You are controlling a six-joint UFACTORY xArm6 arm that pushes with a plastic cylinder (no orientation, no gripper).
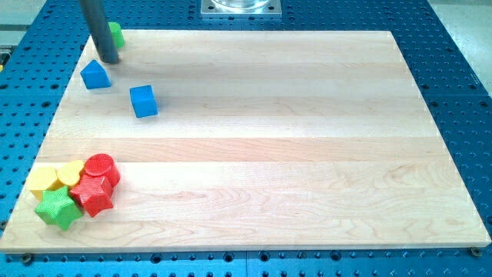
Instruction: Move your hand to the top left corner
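Note:
My tip (109,60) is near the top left corner of the wooden board (261,115). The rod rises from it to the view's top. A green block (116,34) sits just behind the rod, partly hidden by it. A blue block with a pointed top (95,75) lies just below and left of the tip, close to it. A blue cube (144,101) lies further to the lower right.
A cluster sits at the bottom left: a yellow block (44,180), a yellow heart (70,174), a red cylinder (101,168), a red star (94,195) and a green star (58,208). Blue perforated table surrounds the board. A metal mount (241,8) shows at top centre.

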